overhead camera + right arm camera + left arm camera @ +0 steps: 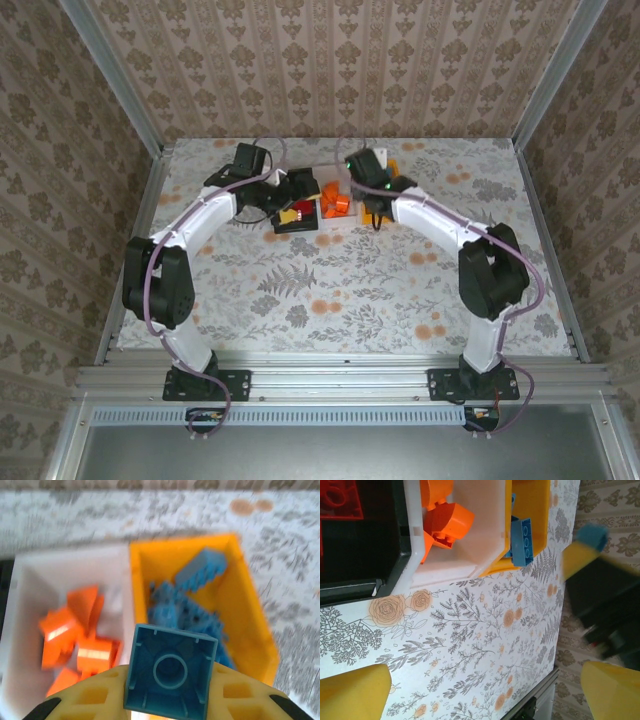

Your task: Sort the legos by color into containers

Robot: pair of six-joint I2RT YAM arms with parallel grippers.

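Blue lego held over the bins; the drop is my next move, I judge.
My right hand [167,697] is clamped on one blue lego [170,667] just short of the yellow bin [252,615]; I should ease forward, then release; my left hand [480,692] gapes wide above the bench [470,635]; three bins in a row, black bin [390,580], white bin [30,580] and yellow; about four orange legos [75,640] in the white one; the blue heap [195,605] is too blurred to count.

We see soft, even overhead light in the top view, with faint shadows beneath the arms on the table [330,290]. In the right wrist view the blue brick [170,672] is sharp, the yellow-orange bin [250,610] behind it smeared. The left wrist view blurs at its right edge.
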